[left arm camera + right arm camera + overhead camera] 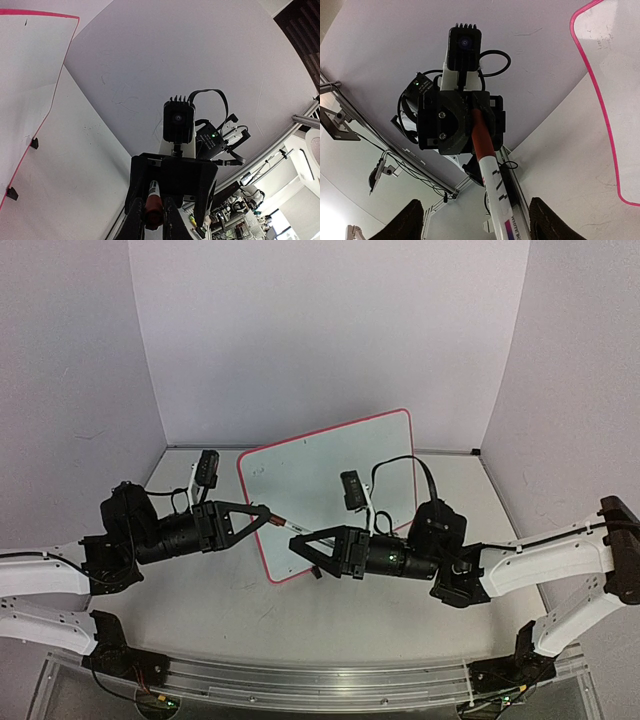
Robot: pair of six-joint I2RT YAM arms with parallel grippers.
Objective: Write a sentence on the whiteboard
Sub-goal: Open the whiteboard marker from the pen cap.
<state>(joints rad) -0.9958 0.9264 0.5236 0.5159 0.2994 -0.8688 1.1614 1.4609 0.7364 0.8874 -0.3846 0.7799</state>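
— Left gripper [268,517] first: what has it got?

— Its two fingers are pinched tight on the red end [153,210] of a marker [286,526]. The left wrist camera shows that red part squeezed between them, with the rest of the pen running off toward the other arm.

— And the right gripper [300,538]?

— It faces the left one, almost tip to tip, low over the table [200,610]. In the right wrist view its fingers [412,222] stand wide apart at the bottom corners. The white barrel [495,185] passes through the gap, nearer the finger on the right of that picture, and open space shows on the other side. I read those jaws as spread, not clamped.

— Where is the whiteboard [330,475]?

— On the table just beyond both grippers, turned askew to the table's edges, a red frame round a plain white face. From above, the marker crosses its near-left edge, with the left gripper beside that edge and the right gripper over the near side of the board.

— Is the board flat or leaning?

— I cannot tell. Two small black feet [34,143] show along its framed edge in the left wrist view. I also cannot tell whether the marker touches the board.
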